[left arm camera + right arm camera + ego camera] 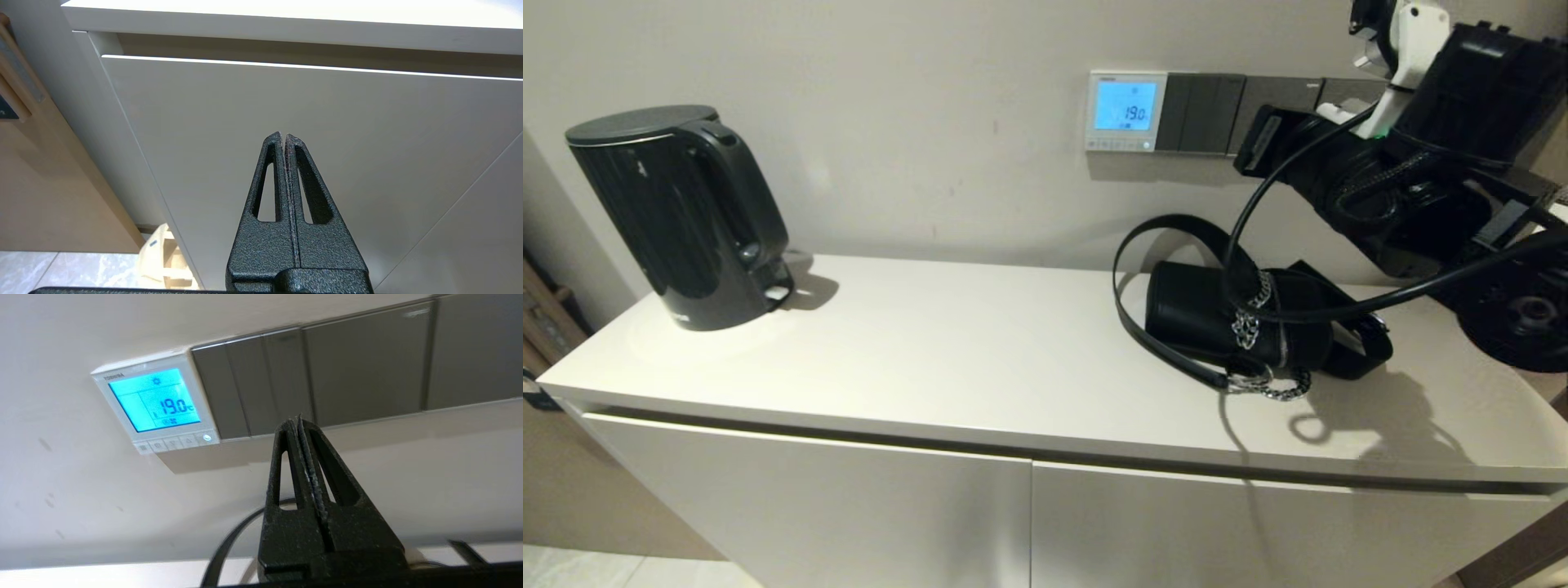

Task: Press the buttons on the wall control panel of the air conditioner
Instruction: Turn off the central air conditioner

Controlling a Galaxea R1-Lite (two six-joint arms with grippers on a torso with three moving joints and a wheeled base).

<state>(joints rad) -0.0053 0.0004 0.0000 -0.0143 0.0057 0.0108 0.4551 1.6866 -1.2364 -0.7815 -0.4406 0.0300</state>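
Observation:
The air conditioner's wall control panel (pixel 1125 111) is a small white square on the wall with a glowing blue screen reading 19.0. Its buttons (pixel 1119 144) run along its bottom edge. In the right wrist view the panel (pixel 155 401) and buttons (pixel 173 443) show clearly. My right gripper (pixel 1252 147) is shut and empty, raised near the wall to the right of the panel. In its own view the gripper (pixel 295 421) points at the lower edge of the dark switch plates, apart from the buttons. My left gripper (pixel 283 136) is shut and empty, low in front of the cabinet door.
Dark grey switch plates (pixel 1201 114) adjoin the panel on its right. A black handbag (pixel 1233 322) with strap and chain lies on the white cabinet top (pixel 972 351) below the right arm. A black kettle (pixel 678 216) stands at the far left.

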